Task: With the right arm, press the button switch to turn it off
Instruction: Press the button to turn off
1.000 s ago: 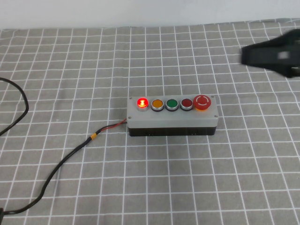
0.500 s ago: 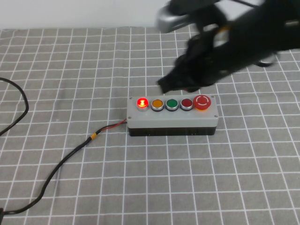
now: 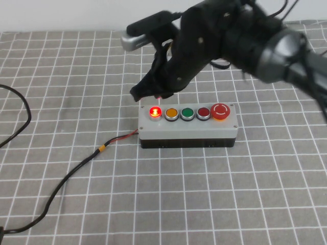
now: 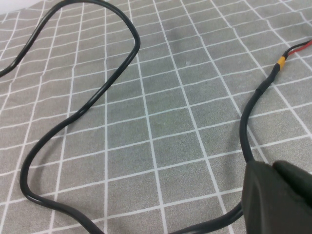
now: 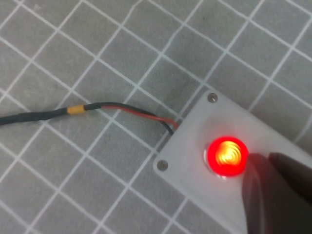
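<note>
Under everything lies a grey cloth surface [image 3: 61,66] with a white grid; behind it is a pale wall. One grey box [image 3: 188,131] carries five buttons. At its left end, the button switch [image 3: 155,112] glows red. One black cable [image 3: 61,184] runs from the box. Just behind the switch hangs the right gripper [image 3: 148,92]; its fingers are closed. Near the cable sits the left gripper [image 4: 280,200], fingers equally closed.

A grey cloth [image 3: 61,194] with a white grid pattern covers the whole bench, lying mostly flat with slight ripples. At 12 o'clock, beyond its far edge, runs a plain white wall [image 3: 66,15]. The light is even and soft, casting only faint shadows on the cloth
</note>
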